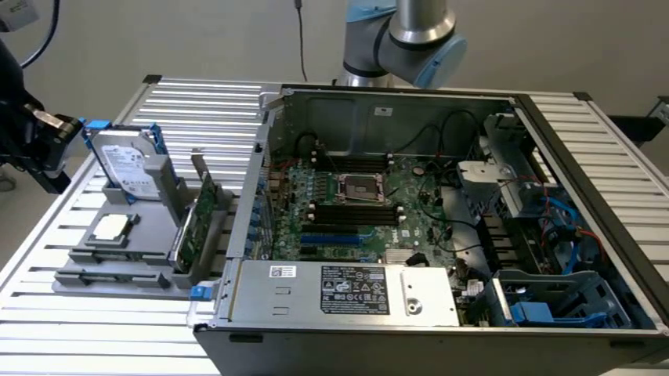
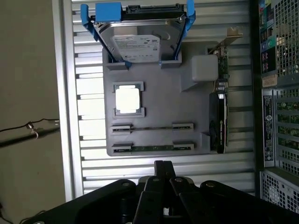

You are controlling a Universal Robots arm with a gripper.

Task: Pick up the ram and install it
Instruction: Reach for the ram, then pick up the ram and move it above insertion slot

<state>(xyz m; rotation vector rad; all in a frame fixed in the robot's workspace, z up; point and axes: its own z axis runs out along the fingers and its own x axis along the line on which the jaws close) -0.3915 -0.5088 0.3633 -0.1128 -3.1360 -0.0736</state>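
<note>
Gripper (image 2: 163, 164) hovering pinched shut, gripping nothing, over slatted surface (image 2: 93, 172) just off gray holder (image 2: 159, 100) edge. Ram (image 2: 152, 148) sitting edge-up in holder slot nearest gripper, not touching it. Hard drive (image 2: 138, 44) label showing, unreadable.

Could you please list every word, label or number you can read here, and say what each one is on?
No text can be read for certain.
Label on the hard drive: print too small to read.
Label on the power supply: print and symbols too small.
Stickers on the computer case: too small.
On the ram: no legible marking.
</note>
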